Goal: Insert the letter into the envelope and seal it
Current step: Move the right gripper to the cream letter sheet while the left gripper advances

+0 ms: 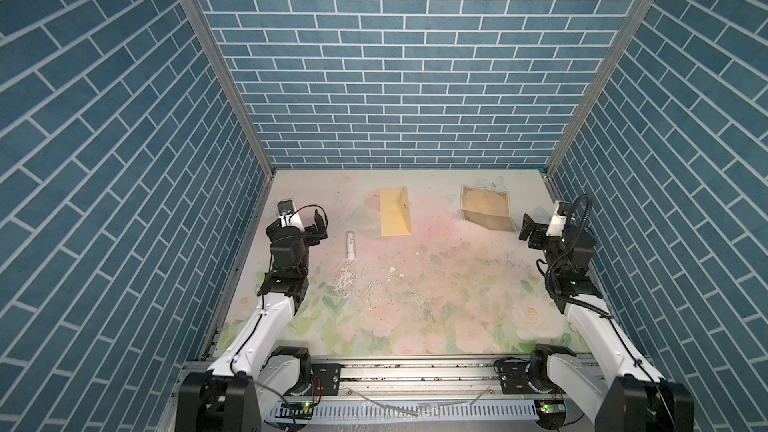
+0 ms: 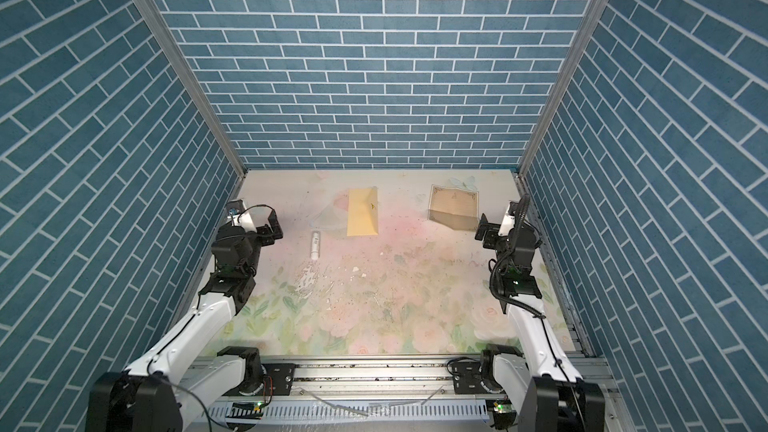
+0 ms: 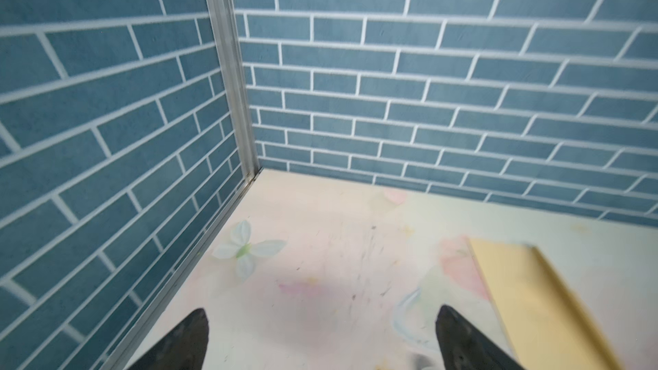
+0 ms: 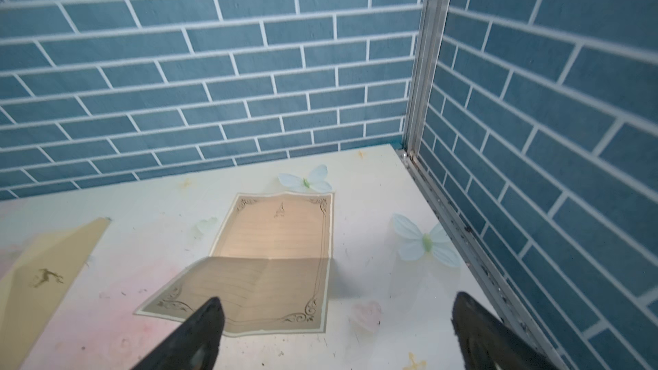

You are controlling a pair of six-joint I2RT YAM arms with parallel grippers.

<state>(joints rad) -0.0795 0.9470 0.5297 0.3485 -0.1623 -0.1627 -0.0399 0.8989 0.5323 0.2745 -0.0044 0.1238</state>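
letter (image 1: 485, 207) creased, envelope (image 1: 392, 214) well apart

You see the letter (image 4: 270, 254) lying on the bench (image 4: 374, 172), creased across its middle, its near half in shade. Your right fingers (image 4: 203, 332) stand wide apart with nothing between them, one tip overlapping the letter's near edge. The envelope (image 4: 46, 272) lies apart from the letter, dark mark up.

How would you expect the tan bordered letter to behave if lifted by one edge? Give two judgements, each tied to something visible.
Probably floppy: the letter is a thin sheet whose two halves meet at an angle along a crease, so it would likely hinge there. Probably light and apt to slide, lying loose on the table.
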